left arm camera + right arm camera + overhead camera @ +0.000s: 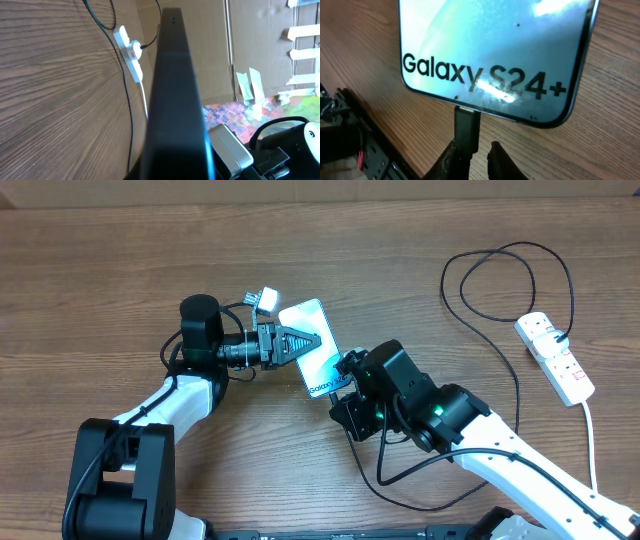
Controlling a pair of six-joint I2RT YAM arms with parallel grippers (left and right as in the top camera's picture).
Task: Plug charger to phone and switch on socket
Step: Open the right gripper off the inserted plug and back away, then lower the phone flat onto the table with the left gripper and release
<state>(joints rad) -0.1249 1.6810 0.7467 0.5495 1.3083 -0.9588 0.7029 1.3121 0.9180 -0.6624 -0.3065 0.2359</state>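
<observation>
Though flush against phone (495,50), charger (466,130) tip out of sight.

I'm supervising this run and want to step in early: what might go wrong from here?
The plug sits at the bottom edge of the phone; an angled push might bend it. The left jaws hold the phone, which may shift under that push. The charger cable runs under the right arm and could snag.

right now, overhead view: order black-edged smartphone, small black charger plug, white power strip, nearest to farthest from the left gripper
1. Black-edged smartphone, held by the left gripper
2. Small black charger plug, at the phone's lower end
3. White power strip, far right
</observation>
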